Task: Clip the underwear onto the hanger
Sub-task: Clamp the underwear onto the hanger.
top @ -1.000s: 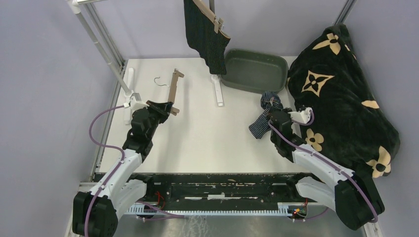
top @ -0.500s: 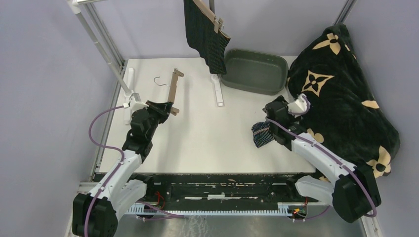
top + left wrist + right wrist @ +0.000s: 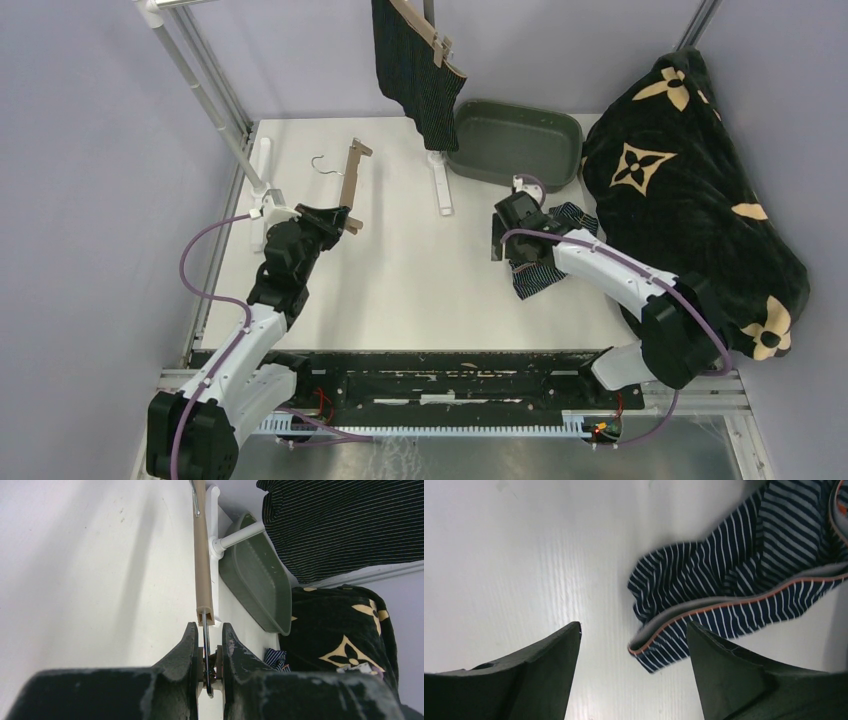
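The navy striped underwear (image 3: 541, 272) (image 3: 734, 595) lies crumpled on the white table. My right gripper (image 3: 498, 238) (image 3: 633, 626) hovers open just left of it, holding nothing; the cloth's orange-edged hem lies between the fingertips, apart from both. A tan hanger (image 3: 352, 182) (image 3: 202, 555) is held above the table at the left. My left gripper (image 3: 335, 218) (image 3: 207, 647) is shut on the metal clip at its near end. The black pinstriped underwear (image 3: 415, 65) (image 3: 345, 525) hangs clipped to another hanger at the top centre.
A green bin (image 3: 515, 140) (image 3: 255, 580) stands at the back, and a white stand foot (image 3: 440, 185) beside it. The big black blanket with tan flowers (image 3: 690, 200) (image 3: 340, 630) fills the right side. A metal rack frame (image 3: 200, 80) rises at the left.
My right gripper opened and let go of the navy underwear, which dropped onto the table. That gripper then swung left and down. The left arm stayed still.
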Action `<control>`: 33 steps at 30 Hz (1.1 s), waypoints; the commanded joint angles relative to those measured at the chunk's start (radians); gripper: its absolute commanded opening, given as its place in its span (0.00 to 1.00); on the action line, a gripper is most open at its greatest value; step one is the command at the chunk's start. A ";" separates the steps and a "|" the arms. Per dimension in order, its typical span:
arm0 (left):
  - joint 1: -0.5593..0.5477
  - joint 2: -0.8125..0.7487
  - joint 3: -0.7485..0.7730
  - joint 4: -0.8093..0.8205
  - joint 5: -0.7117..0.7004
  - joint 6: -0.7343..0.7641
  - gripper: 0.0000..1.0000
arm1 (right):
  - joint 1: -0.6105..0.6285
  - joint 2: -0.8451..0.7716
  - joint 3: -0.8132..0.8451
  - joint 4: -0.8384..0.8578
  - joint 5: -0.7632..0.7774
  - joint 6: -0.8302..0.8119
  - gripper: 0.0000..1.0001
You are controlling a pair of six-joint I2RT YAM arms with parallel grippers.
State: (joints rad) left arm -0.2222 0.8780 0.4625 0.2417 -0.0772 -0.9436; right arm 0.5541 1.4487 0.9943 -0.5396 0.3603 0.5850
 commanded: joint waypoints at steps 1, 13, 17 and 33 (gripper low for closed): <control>0.000 -0.002 0.005 0.081 -0.007 -0.014 0.03 | 0.052 -0.090 -0.067 -0.095 0.026 -0.015 0.85; 0.000 0.014 -0.001 0.094 0.007 -0.021 0.03 | 0.130 -0.128 -0.181 -0.080 0.079 0.025 0.70; 0.000 0.016 -0.001 0.097 0.004 -0.021 0.03 | 0.154 -0.060 -0.145 -0.078 0.112 0.015 0.68; 0.000 0.040 -0.008 0.116 0.008 -0.021 0.03 | 0.221 0.101 -0.046 -0.092 0.290 0.070 0.53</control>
State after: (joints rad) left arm -0.2222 0.9127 0.4511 0.2646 -0.0750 -0.9440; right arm 0.7609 1.5318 0.8906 -0.6296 0.5575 0.6304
